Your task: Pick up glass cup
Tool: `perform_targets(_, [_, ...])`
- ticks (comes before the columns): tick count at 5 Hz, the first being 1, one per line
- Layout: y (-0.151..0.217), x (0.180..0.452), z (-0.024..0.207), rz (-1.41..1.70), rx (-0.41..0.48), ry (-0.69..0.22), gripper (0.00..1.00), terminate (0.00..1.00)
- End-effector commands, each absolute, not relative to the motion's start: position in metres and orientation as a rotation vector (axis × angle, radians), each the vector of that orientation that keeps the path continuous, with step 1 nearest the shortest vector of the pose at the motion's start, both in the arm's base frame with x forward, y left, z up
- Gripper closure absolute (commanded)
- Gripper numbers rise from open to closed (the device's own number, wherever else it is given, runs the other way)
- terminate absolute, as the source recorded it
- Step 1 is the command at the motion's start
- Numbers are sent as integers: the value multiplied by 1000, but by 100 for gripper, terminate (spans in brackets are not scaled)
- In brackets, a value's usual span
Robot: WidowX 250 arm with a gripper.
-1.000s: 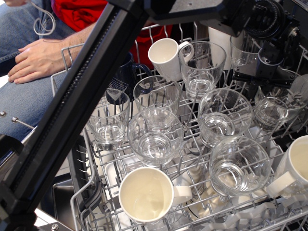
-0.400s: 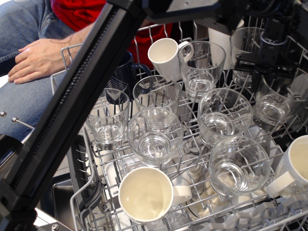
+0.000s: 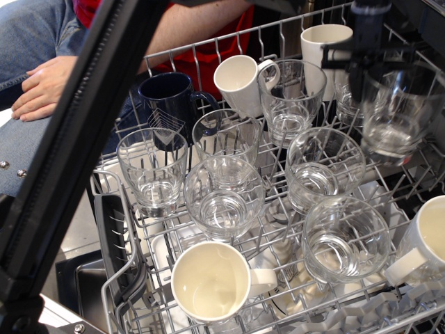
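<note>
A kitchen: an open dishwasher rack (image 3: pixel 125 257) loaded with glasses and mugs.

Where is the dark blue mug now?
The dark blue mug stands at the rack's back left, beside the tilted white mug and behind the ribbed glass.

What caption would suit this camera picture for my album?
A black claw grips a clear rounded glass cup above a wire dishwasher rack of glasses and mugs.

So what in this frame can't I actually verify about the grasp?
- Claw: a dark blur at the rim of the glass cup; whether its jaws are clamped cannot be read.
- The cup's base: motion-blurred, so clearance from the rack is unclear.
- Arm: an out-of-focus bar hiding the left side.
</note>
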State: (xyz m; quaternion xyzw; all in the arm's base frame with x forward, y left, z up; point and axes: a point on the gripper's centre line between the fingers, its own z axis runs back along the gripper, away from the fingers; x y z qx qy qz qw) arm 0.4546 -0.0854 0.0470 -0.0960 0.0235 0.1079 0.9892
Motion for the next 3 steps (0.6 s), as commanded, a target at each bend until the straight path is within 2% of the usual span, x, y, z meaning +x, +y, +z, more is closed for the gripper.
perform_targets(1, [-89,452,142,188,-391,-171,100,0])
perform_targets(2, [-88,449,152,183,-411,-191,100,0])
perform_targets(3, [-86,452,151,190,-381,-245,100,100])
